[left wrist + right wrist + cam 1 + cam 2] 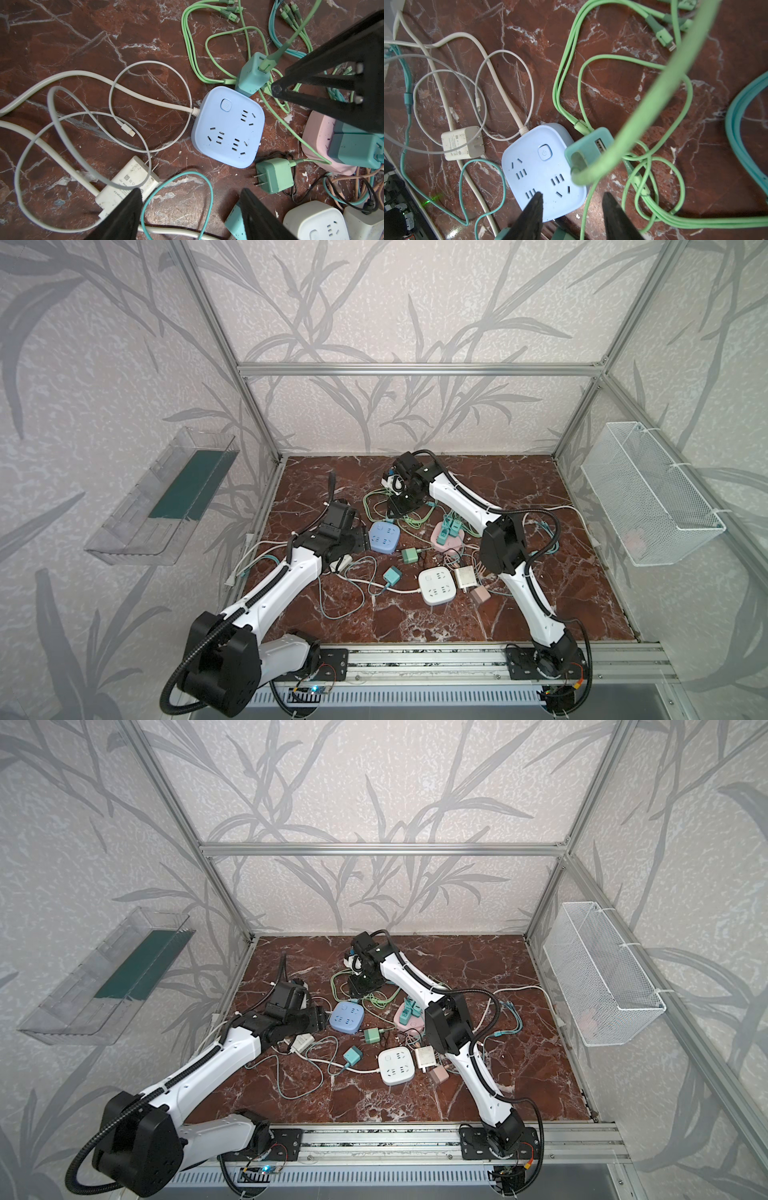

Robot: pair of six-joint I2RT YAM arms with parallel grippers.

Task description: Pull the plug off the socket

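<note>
Near the bench (415,626) centre, the left end effector (191,193) hangs released beside the blue socket (227,126). Against the socket's far side sits the teal plug (252,76), with the green cable (654,99) attached. Above them, the right end effector (573,195) has its fingers apart, grasping nothing.

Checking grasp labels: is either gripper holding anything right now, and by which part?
Nothing is held. The left gripper and right gripper both hover with fingers apart near the blue socket, clamping nothing.

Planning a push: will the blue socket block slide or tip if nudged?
The blue socket block likely slides rather than tips: it is low, wide and flat. Its thick white cord lies slack, so probably little drag at first.
</note>
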